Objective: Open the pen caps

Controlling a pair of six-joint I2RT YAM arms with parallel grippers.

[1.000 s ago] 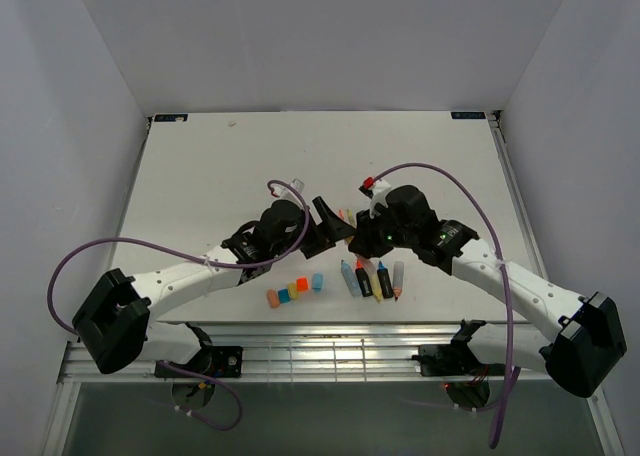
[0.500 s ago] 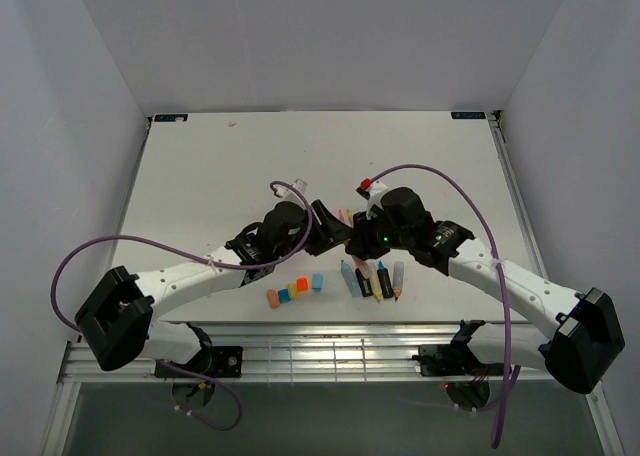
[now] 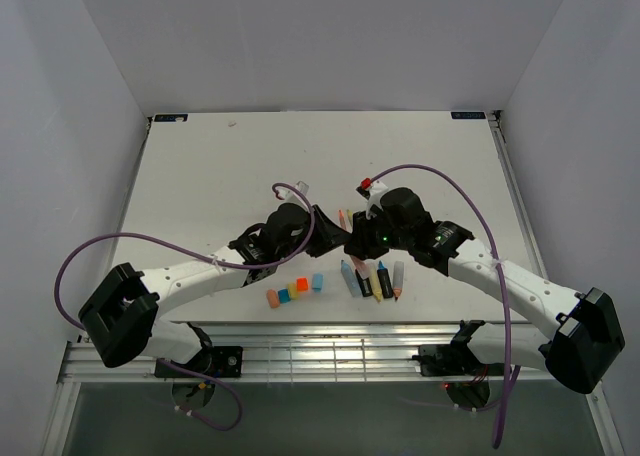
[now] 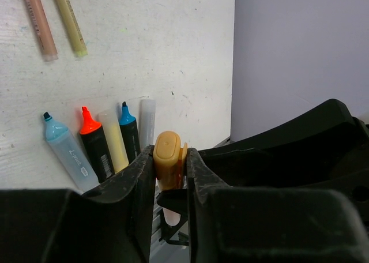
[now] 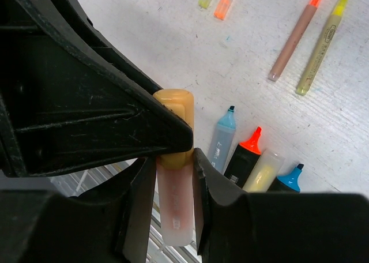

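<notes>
Above the table's middle my two grippers meet on one highlighter. My right gripper (image 5: pixel 174 199) is shut on its pale pink barrel (image 5: pixel 175 208). My left gripper (image 4: pixel 170 165) is shut on its amber pen cap (image 4: pixel 167 159), which still sits on the barrel's end (image 5: pixel 176 104). In the top view the left gripper (image 3: pixel 335 230) and right gripper (image 3: pixel 353 244) touch tip to tip and hide part of the highlighter. Loose pen caps lie in a short row near the front edge: orange (image 3: pixel 272 298), yellow with teal (image 3: pixel 287 293), red-orange (image 3: pixel 301 285) and blue (image 3: pixel 317 281).
Several uncapped markers lie side by side under the grippers: light blue (image 4: pixel 66 150), black with an orange tip (image 4: pixel 95 147), yellow (image 4: pixel 114 145), black with a blue tip (image 4: pixel 129 136). Two thin pens (image 5: pixel 294 38) (image 5: pixel 320 44) and two tiny caps (image 5: pixel 225 3) lie farther back. The table's front edge (image 3: pixel 330 323) is close.
My left gripper's jaws have closed on the cap. The right gripper has kept its hold on the barrel.
</notes>
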